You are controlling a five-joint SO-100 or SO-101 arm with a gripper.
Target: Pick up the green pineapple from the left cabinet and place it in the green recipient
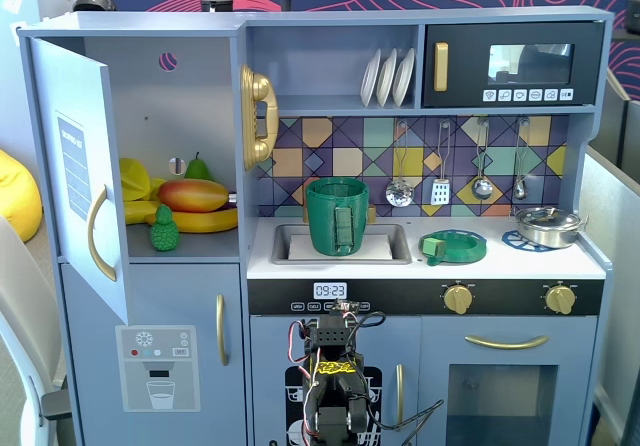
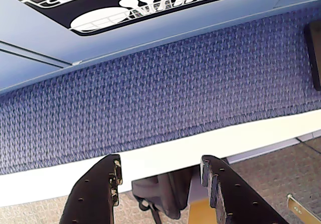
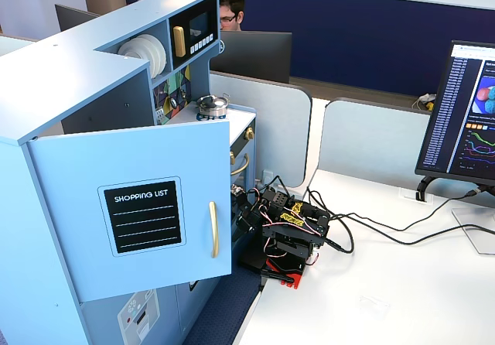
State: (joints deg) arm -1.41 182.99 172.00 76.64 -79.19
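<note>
The green pineapple (image 1: 164,229) stands at the front of the shelf in the left cabinet (image 1: 190,96), whose blue door (image 1: 82,181) hangs open. The dark-green recipient (image 1: 337,216) stands upright in the sink, to the right of the cabinet in this fixed view. My arm (image 1: 335,371) is folded low in front of the kitchen's lower doors, far below both; it also shows in the side fixed view (image 3: 285,229). In the wrist view my gripper (image 2: 160,166) is open and empty, with blue carpet and a white table edge behind it.
A mango (image 1: 193,195), a banana (image 1: 200,222) and a pear (image 1: 198,169) lie behind the pineapple. A flat green ring (image 1: 452,246) and a metal pot (image 1: 548,225) sit on the counter. The open door (image 3: 131,206) juts out towards the arm. Cables (image 3: 371,225) trail over the white table.
</note>
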